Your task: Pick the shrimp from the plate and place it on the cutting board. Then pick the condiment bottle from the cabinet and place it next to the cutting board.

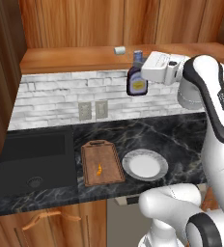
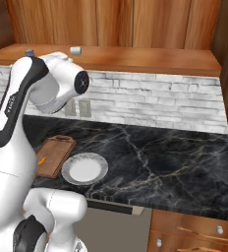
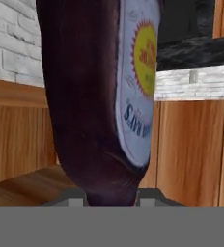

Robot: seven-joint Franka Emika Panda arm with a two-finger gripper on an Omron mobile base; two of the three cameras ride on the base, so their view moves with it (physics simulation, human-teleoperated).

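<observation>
**What I cannot see well**

In the hand view the condiment bottle (image 3: 94, 96) is cut by the top edge, and it hides the fingertips. In the right base view my arm covers part of the cutting board (image 2: 54, 155).

Dark-brown bottle (image 1: 136, 82) with blue cap and yellow-white round label, orange shrimp (image 1: 99, 169) on brown wooden board (image 1: 102, 163), white-grey plate (image 1: 145, 164), black marble counter (image 1: 181, 135) veined pale, white-grey brick backsplash (image 1: 61, 91), warm brown vertical-grain cabinet (image 1: 85, 21), small white block (image 1: 119, 49).
</observation>
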